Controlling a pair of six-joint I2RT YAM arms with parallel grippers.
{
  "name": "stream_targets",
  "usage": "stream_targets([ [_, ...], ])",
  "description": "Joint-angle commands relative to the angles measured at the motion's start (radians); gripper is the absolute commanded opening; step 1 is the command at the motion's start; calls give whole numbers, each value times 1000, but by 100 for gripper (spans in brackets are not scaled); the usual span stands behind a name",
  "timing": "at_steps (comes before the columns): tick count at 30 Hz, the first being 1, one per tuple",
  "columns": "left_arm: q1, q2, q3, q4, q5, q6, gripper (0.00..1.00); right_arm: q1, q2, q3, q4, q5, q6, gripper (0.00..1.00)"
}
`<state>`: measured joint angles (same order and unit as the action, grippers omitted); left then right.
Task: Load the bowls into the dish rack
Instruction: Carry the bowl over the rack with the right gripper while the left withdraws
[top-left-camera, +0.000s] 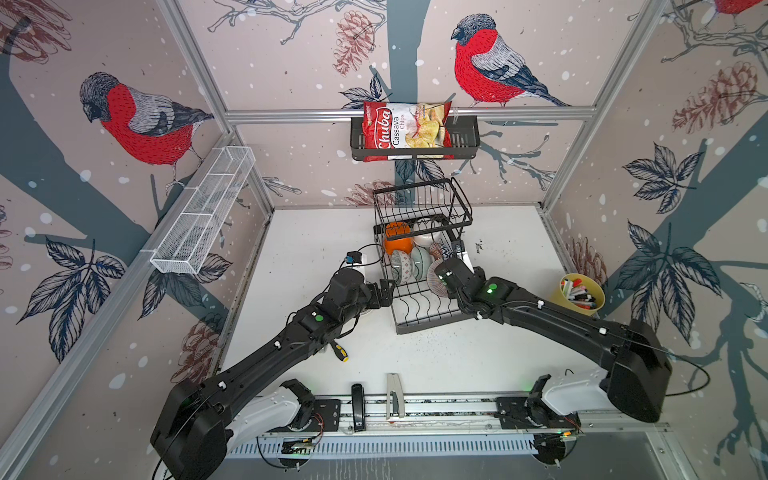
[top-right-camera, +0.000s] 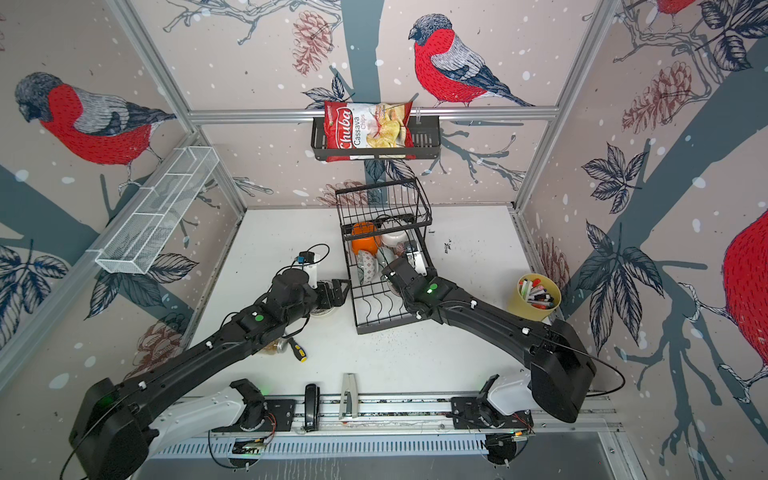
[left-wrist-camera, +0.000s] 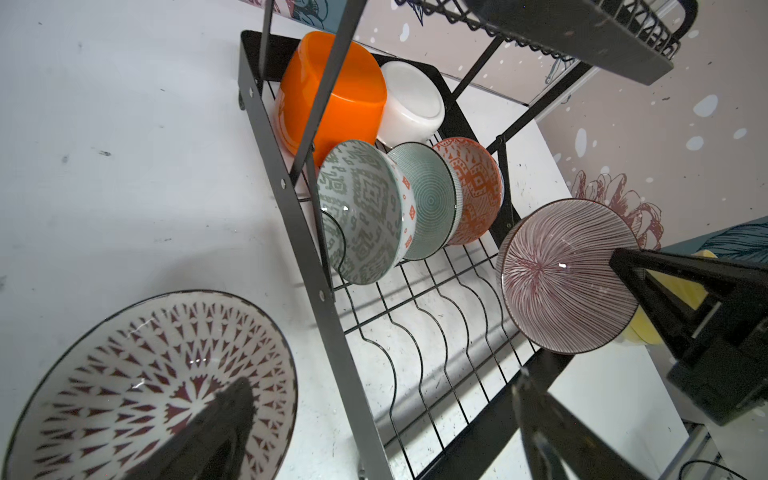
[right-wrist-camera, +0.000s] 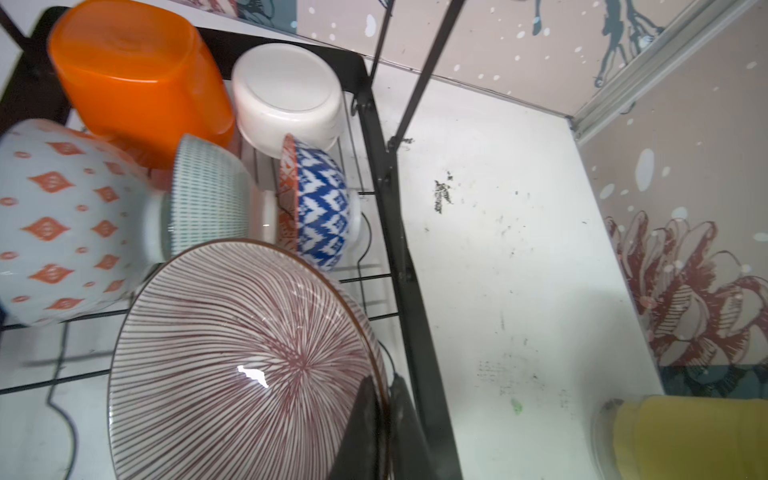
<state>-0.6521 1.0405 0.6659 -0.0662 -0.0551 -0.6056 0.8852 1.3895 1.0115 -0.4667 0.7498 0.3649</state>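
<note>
Standing by the white table (top-left-camera: 478, 357), I'd call the job well past halfway. In both top views the black wire dish rack (top-left-camera: 432, 322) already holds a cluster of bowls at its far end, under the raised basket tier, a plain orange bowl (top-left-camera: 397, 245) and a plain white bowl (top-left-camera: 424, 239) among them. The near slots are bare. The right gripper (top-left-camera: 441, 277) reaches in over the tray's right side, and the left gripper (top-left-camera: 387, 291) hangs just outside its left edge. A yellow cup of markers (top-left-camera: 577, 293) stands well apart, and a yellow-handled screwdriver (top-left-camera: 340, 351) lies by the left arm, neither in the way. From the left wrist, three patterned bowls (left-wrist-camera: 432, 199) stand on edge in a row in front of the orange and white ones. A round bowl with dark red triangles (left-wrist-camera: 153, 386) sits on the table beside the rack, with the left jaws spread wide and empty above it; it is yet to be loaded. From the right wrist, the jaws pinch the rim of a mauve-striped bowl (right-wrist-camera: 245, 357), tilted over the wires; whether it touches them I cannot tell. An upright post (right-wrist-camera: 419, 70) crowds that side.
</note>
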Motion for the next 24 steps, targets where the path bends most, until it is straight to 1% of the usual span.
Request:
stream_targets([
  [1, 2, -28, -11, 25, -30, -4, 97, -9, -15, -13, 54, 77, -18, 0],
  [9, 18, -97, -55, 4, -53, -5, 97, -20, 16, -37, 95, 173, -68, 0],
  [19, 55, -140, -81, -6, -44, -5, 97, -5, 81, -40, 45, 355, -67, 0],
  [24, 78, -152, -89, -5, -34, 4, 97, 12, 93, -67, 67, 402, -95, 0],
])
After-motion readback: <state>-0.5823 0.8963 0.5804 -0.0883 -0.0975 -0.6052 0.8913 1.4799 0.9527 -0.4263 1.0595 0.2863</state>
